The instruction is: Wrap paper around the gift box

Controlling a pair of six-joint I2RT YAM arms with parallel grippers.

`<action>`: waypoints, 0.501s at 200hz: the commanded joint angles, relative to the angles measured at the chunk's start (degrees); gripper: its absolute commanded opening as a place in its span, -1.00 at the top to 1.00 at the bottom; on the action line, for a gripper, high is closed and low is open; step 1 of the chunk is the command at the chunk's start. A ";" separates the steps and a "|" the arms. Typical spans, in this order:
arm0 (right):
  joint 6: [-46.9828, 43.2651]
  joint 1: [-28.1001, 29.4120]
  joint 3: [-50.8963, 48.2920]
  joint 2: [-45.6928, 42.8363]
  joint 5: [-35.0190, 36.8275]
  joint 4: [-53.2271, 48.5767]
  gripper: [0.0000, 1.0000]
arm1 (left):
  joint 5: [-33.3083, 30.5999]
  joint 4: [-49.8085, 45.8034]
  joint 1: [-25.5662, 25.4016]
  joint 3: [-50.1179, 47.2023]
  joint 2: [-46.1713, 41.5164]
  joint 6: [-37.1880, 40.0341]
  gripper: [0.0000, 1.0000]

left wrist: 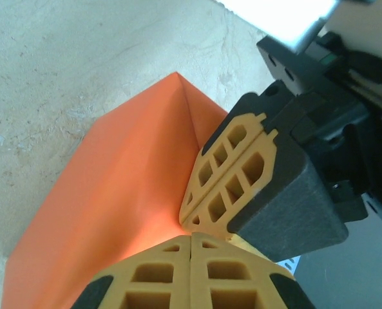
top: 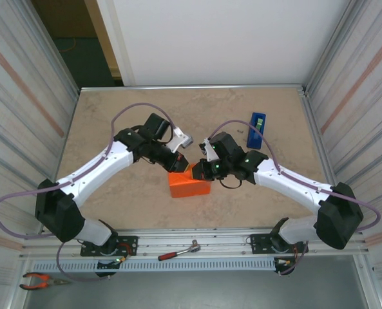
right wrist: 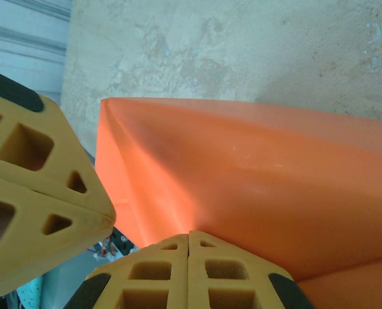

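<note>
The gift box (top: 189,185) is a low orange block in the middle of the table, with the orange paper (left wrist: 126,187) folded tight around it and creased at one corner. My left gripper (top: 178,168) comes in from the left and is shut, its tips (left wrist: 191,239) resting against the paper with nothing between them. My right gripper (top: 196,171) comes in from the right and is also shut, its tips (right wrist: 189,237) touching the paper on the box's upper face. The two grippers meet almost tip to tip over the box's far edge. The paper hides the box's own surface.
A blue tape dispenser (top: 256,130) stands at the back right of the beige table (top: 113,116). A red-handled ratchet (top: 178,251) lies on the front rail, and orange pliers (top: 42,280) lie at the near left. Ribbed walls close in both sides.
</note>
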 commanded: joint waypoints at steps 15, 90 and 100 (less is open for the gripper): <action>1.46 0.45 -2.56 1.51 2.48 -4.64 1.00 | -1.08 -0.15 -0.50 -2.79 0.17 2.53 1.00; 1.51 0.28 -1.68 2.88 2.34 -4.51 1.00 | -6.05 1.30 -2.55 -5.99 0.10 3.94 1.00; 1.47 0.11 -1.33 3.14 2.09 -4.45 1.00 | -7.33 1.24 -2.88 -6.46 0.16 4.34 1.00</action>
